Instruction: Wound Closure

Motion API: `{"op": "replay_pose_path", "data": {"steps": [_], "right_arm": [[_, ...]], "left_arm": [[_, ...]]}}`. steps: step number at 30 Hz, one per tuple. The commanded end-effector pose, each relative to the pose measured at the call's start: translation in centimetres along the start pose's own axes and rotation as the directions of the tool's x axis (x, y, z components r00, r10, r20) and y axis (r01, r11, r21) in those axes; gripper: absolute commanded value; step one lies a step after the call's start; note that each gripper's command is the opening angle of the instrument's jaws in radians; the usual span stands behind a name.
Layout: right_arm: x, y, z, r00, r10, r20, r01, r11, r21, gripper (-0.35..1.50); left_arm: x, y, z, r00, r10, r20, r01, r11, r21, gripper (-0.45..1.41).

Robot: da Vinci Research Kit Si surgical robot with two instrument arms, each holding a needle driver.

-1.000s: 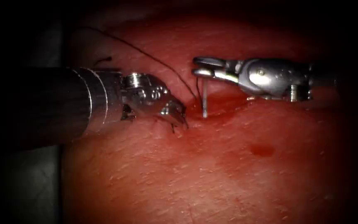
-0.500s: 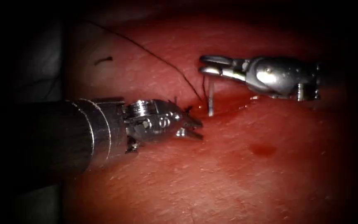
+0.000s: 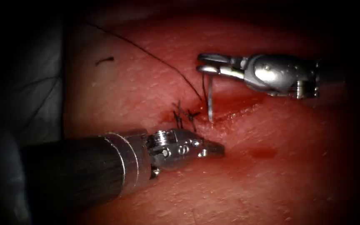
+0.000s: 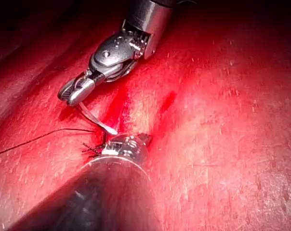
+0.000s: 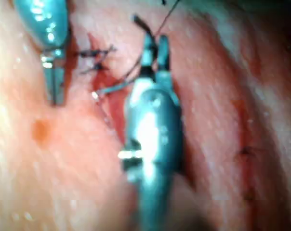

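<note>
Over the cut [image 3: 230, 109], my right tool [image 3: 203, 63] clamps the needle [image 3: 209, 100] near one end; the thin, pale steel curve hangs down, its lower end at the red, wet wound edge, and I cannot tell if it enters the tissue [image 3: 271, 183]. Dark thread [image 3: 155, 56] trails away up-left. My left tool [image 3: 215, 148] rests below the knotted stitches [image 3: 184, 114], jaws together, empty.

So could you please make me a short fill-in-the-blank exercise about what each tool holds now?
1. The right tool holds the ____ near its blunt end.
2. The needle tip points down into the ____.
3. The left tool holds ____, its jaws shut.
4. Knots sit at the cut's ____ end.

Missing words: needle; cut; nothing; left
</note>
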Motion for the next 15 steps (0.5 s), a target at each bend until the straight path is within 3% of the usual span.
{"op": "replay_pose_path", "data": {"steps": [1,15], "right_arm": [[-0.07,-0.05,0.07,1.0,-0.005,-0.002,0.005,1.0,0.0,-0.35],[-0.24,-0.22,0.08,0.996,-0.088,0.034,0.088,0.996,-0.003,-0.35]], "left_arm": [[-0.04,0.03,0.1,1.0,-0.001,0.001,0.001,1.0,-0.003,-0.13],[-0.13,0.18,-0.13,1.0,0.002,0.005,-0.002,1.0,-0.031,-0.13]]}}
